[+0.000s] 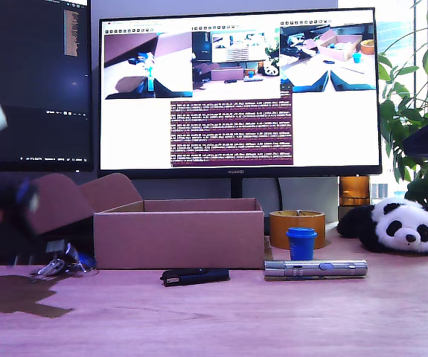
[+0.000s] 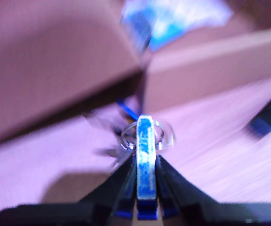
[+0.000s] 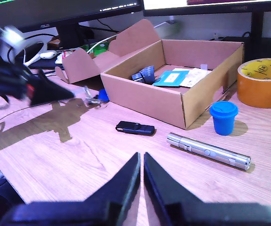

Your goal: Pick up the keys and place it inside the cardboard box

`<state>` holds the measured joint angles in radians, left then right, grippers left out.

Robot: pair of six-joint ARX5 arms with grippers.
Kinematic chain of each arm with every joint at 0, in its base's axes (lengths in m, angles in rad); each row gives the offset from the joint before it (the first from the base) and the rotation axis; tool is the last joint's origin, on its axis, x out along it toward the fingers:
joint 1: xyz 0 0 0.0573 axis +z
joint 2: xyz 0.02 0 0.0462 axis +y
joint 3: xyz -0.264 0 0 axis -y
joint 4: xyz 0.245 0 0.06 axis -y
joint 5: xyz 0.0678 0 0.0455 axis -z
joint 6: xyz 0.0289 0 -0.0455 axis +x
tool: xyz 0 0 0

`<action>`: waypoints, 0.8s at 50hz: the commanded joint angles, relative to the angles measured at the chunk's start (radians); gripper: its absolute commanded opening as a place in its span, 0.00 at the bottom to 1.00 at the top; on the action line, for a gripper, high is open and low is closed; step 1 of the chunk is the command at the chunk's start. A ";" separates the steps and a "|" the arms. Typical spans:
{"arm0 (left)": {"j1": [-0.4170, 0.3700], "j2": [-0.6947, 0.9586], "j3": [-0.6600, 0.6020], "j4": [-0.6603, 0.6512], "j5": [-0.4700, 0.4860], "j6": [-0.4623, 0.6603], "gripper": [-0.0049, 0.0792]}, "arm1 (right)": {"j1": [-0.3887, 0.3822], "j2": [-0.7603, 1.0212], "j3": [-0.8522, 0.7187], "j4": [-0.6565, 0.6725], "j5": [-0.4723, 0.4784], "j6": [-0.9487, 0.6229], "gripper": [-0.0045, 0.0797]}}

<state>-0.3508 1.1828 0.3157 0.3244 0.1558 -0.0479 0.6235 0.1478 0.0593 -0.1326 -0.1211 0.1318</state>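
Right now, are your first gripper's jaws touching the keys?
Touching. In the first wrist view, my first gripper has both jaws pressed against the blue fob of the keys, with no gap.

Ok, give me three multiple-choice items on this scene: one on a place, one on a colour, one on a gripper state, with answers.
1. Where does the flashlight lie in the exterior view?
A. inside the cardboard box
B. on the table in front of the blue cup
C. on the panda toy

2. What colour is the small cup?
A. blue
B. red
C. yellow

3. What is my first gripper doing?
A. hanging open over the tape roll
B. shut on the keys
C. shut on the flashlight

Answers: 1 B, it rests on the table just ahead of the cup; 2 A, cup and lid are blue; 3 B, the first wrist view shows the keys' blue fob clamped by the gripper.
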 commanded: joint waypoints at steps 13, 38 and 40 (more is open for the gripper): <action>-0.067 -0.193 -0.008 -0.040 0.037 0.003 0.04 | 0.003 0.006 -0.013 0.008 0.002 -0.002 0.04; -0.143 -0.195 0.151 0.013 0.042 0.037 0.04 | 0.003 0.006 -0.013 0.008 0.002 -0.001 0.04; -0.143 -0.183 0.167 0.015 0.042 0.037 0.04 | 0.003 0.006 -0.013 0.008 0.002 -0.002 0.04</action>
<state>-0.4911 0.9783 0.4706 0.3229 0.1932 -0.0189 0.6235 0.1478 0.0593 -0.1322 -0.1207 0.1318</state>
